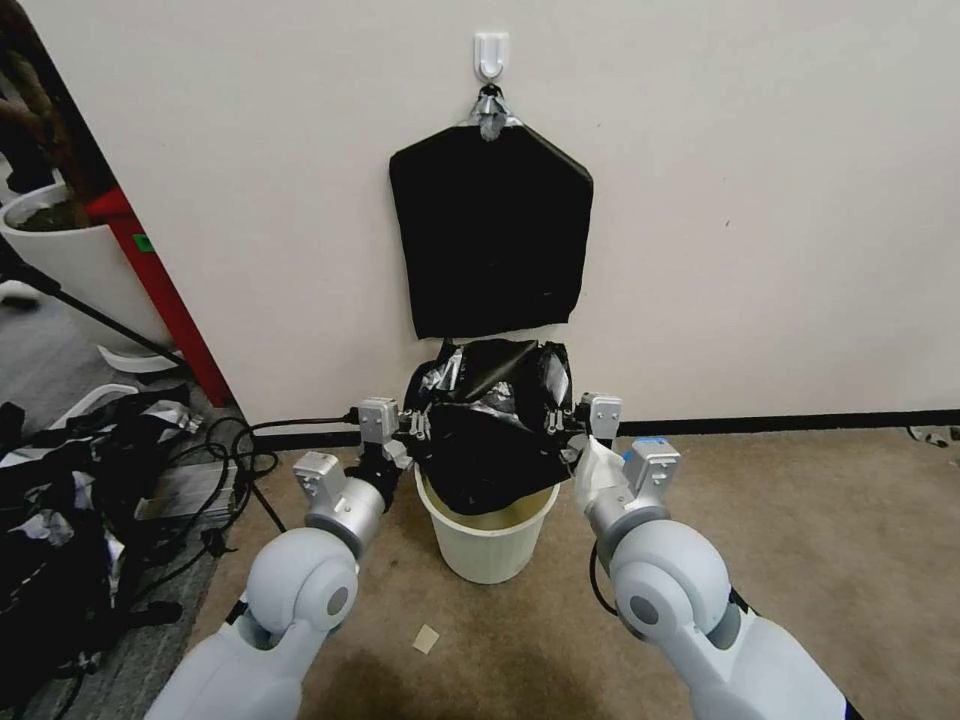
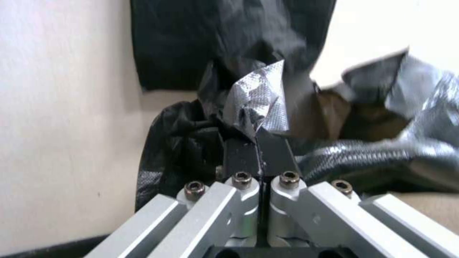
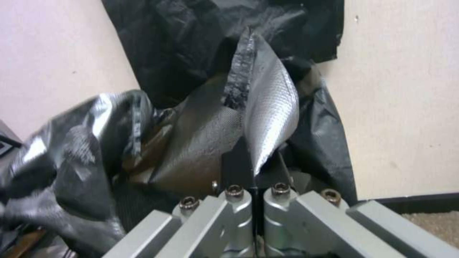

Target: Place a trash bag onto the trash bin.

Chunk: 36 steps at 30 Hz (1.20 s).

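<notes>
Both grippers, left (image 1: 418, 428) and right (image 1: 556, 424), are clamped on opposite edges of the bag (image 1: 490, 425); wrist views confirm fingers closed on film. I hold the bag spread above the bin (image 1: 487, 535), its bottom sagging into the mouth. Judged status: bag picked and opened; rim (image 1: 430, 497) not yet sleeved. Bag pack (image 1: 490, 230) hangs on the wall behind. No legible writing or labels.

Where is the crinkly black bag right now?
In the head view, the crinkled glossy black plastic trash bag hangs over the small round cream-white plastic bin by the wall, pinched between the left pincer and right pincer.
</notes>
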### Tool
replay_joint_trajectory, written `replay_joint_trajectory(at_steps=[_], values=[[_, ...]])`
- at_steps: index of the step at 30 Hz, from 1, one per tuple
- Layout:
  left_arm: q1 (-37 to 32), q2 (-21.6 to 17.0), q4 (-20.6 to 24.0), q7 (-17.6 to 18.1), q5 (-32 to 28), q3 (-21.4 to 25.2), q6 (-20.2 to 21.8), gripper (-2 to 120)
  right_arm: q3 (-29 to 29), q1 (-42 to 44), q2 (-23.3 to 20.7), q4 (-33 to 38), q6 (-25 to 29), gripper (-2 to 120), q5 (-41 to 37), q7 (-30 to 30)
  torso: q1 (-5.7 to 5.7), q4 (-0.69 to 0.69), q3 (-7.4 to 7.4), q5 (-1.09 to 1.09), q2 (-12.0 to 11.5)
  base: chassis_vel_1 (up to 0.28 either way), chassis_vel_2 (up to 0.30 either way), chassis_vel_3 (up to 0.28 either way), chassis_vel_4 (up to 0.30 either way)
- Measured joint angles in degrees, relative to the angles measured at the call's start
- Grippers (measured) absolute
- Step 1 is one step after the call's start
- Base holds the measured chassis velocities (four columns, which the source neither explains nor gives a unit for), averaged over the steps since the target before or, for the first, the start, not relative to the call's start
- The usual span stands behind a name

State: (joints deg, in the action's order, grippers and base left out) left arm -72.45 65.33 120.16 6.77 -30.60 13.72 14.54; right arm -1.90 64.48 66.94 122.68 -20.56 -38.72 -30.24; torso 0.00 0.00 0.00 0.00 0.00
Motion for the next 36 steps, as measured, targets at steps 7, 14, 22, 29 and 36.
replay_joint_trajectory(at_steps=[7,14,22,29,36], values=[[-2.94,2.11,-4.41,-0.99,2.69,-3.29,-2.37,0,1.21,1.14,-1.22,-3.47,2.64,0,-0.04,-3.10,0.00,0.00,0.00,0.00,0.00,0.000,0.000,0.000,0.000],[-5.48,4.12,-5.36,-0.87,5.31,-4.04,-3.43,0,3.26,2.92,-4.16,-4.17,5.02,0,-1.79,-8.74,0.00,0.00,0.00,0.00,0.00,0.000,0.000,0.000,0.000],[-9.58,3.30,-4.46,1.70,13.43,-4.94,-3.63,0,7.40,3.61,-7.18,-5.85,5.95,0,1.05,-8.97,0.00,0.01,0.00,0.00,0.00,0.000,0.000,0.000,0.000],[-12.26,2.60,-3.29,5.78,17.76,-6.49,-6.27,0,10.85,3.41,-10.24,-7.10,7.03,0,9.62,-6.79,0.01,0.00,0.00,0.00,0.00,0.000,0.000,0.000,0.000],[-16.52,4.79,0.14,12.90,22.88,-6.94,-7.58,0,11.19,3.74,-12.10,-3.97,6.60,0,9.94,-10.37,0.00,0.00,0.00,0.00,0.00,0.000,0.000,0.000,0.000]])
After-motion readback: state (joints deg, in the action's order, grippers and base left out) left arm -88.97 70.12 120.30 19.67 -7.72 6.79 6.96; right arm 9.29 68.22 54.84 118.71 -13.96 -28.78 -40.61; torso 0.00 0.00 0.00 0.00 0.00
